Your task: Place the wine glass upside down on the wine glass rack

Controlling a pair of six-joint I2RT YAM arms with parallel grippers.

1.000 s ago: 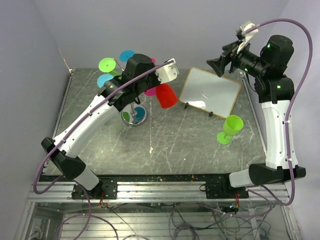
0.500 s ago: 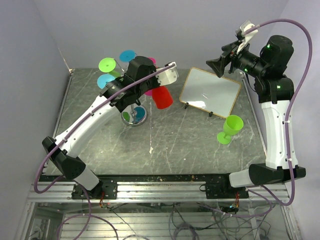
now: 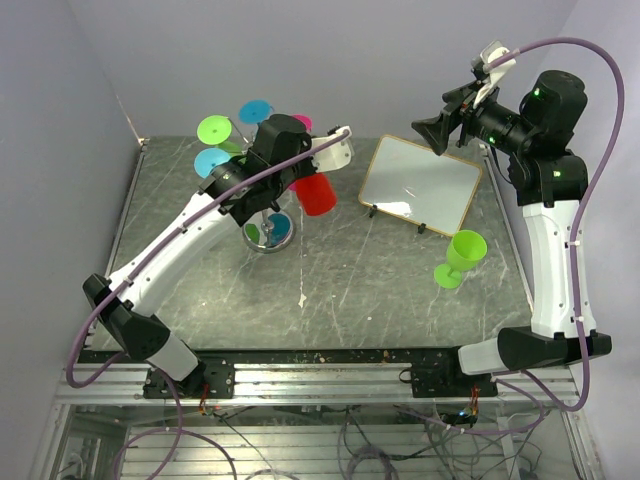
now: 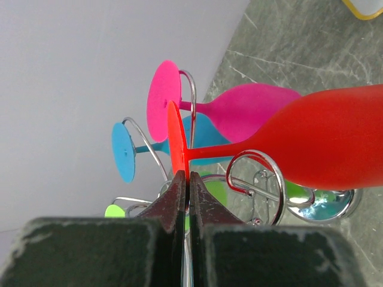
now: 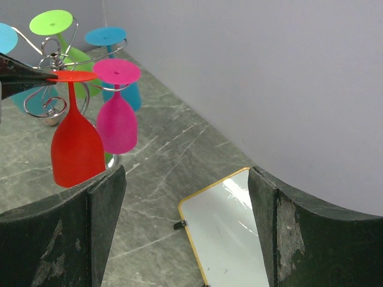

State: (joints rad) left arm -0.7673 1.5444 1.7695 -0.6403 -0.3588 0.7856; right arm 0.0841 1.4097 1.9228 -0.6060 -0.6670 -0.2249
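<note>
Standing upright on the grey stone-patterned table [image 3: 350, 290], near the right arm, is a lime-green wine glass [image 3: 462, 255], well apart from everything else. A little farther back, a framed board [image 3: 420, 185] with a pale wooden edge and a white, shiny face leans on small dark feet.

Farther to the left stands the wine glass rack [image 3: 268, 238], a thin silver wire stand on a round shiny base. Several plastic glasses hang from its curled arms with the foot up: a pink glass [image 5: 116, 122], a lime-green one [image 5: 51, 22] and two blue glasses [image 5: 106, 36].

The left gripper [image 4: 185, 179] reaches over the rack. Its fingers are closed tightly on the rim of the flat foot of the red wine glass [image 4: 323, 140]. This glass is upside down, with the foot on top and the bowl hanging below, just beside the pink glass. One curled wire arm of the rack runs close to its stem. It cannot be told whether the stem already sits in that arm.

At the far right, the right gripper [image 5: 185, 173] is raised high above the table. Its fingers stand wide apart and nothing is between them.
</note>
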